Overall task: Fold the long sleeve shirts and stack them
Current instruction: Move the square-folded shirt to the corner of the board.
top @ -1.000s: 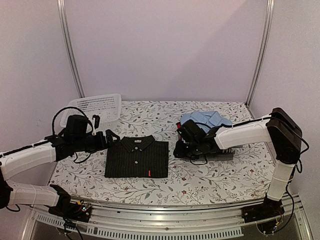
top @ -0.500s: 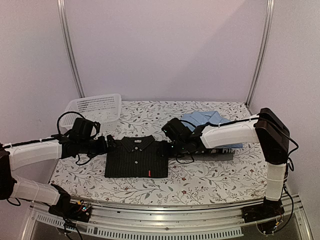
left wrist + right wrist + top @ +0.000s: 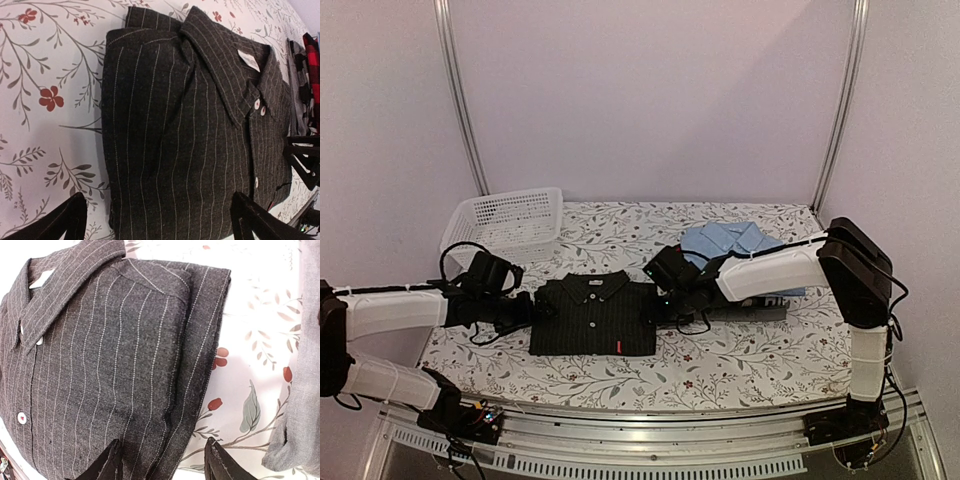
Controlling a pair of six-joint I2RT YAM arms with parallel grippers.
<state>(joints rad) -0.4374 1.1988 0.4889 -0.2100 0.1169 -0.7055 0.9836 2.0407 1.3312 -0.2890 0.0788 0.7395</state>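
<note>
The black pinstriped shirt [image 3: 594, 315] lies folded flat on the table, collar toward the back. It fills the left wrist view [image 3: 195, 135] and the right wrist view [image 3: 100, 365]. The light blue shirt [image 3: 732, 241] lies folded at the back right on a small stack of clothes. My left gripper [image 3: 527, 307] is open at the black shirt's left edge, its fingers [image 3: 60, 222] straddling that edge. My right gripper [image 3: 655, 308] is open at the shirt's right edge, its fingers [image 3: 220, 465] straddling the folded side.
A white mesh basket [image 3: 505, 217] stands at the back left. A grey cloth [image 3: 300, 390] and a red-and-black checked garment [image 3: 312, 65] lie in the stack right of the black shirt. The table carries a floral cloth [image 3: 740, 360].
Both grippers have moved to the black shirt: the left down at its left edge, the right from the stack at the right over to its right edge.
</note>
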